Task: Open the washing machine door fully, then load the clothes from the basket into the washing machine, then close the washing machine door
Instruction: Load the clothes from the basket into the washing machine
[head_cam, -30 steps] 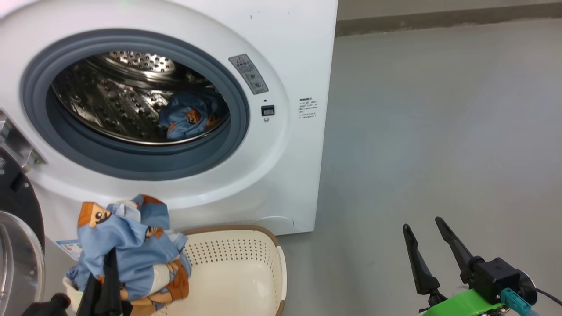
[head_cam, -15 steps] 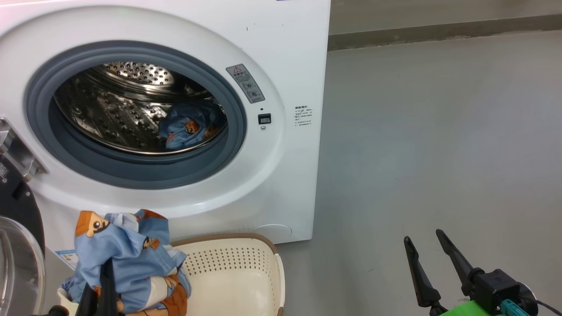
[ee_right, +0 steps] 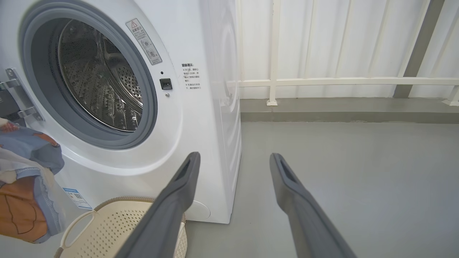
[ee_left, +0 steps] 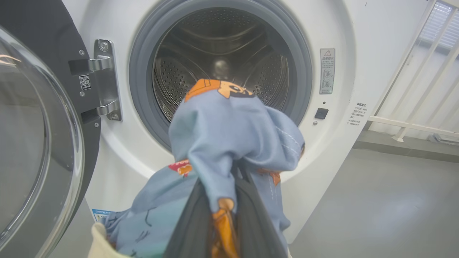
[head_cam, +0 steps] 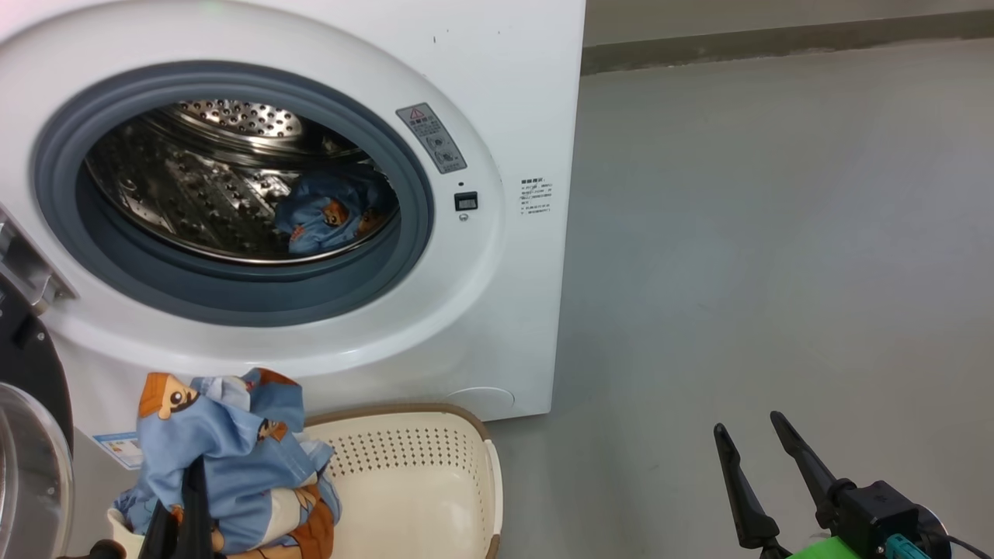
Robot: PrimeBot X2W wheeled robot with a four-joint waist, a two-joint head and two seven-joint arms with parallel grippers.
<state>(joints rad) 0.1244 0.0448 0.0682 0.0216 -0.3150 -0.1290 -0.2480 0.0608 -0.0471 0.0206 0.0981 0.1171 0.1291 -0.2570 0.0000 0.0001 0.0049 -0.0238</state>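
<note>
L gripper [head_cam: 186, 497] clamped on clothes [head_cam: 225, 442] above basket [head_cam: 435, 466]. R gripper [head_cam: 747, 423] spread wide, empty. Door [head_cam: 35, 466] open; one garment [head_cam: 326, 217] in drum [head_cam: 194, 186].

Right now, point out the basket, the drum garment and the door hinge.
basket [head_cam: 404, 454], head view, perforated wall.
drum garment [head_cam: 330, 213], head view, blue middle.
door hinge [ee_left: 107, 86], left wrist view, steel bracket.

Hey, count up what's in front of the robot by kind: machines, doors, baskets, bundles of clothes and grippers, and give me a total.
washing machine: 1
washing machine door, open: 1
basket: 1
bundles of clothes: 2, the drum bundle and the held bundle
grippers: 2, left gripper shut on the held bundle, right gripper open
total: 7
</note>
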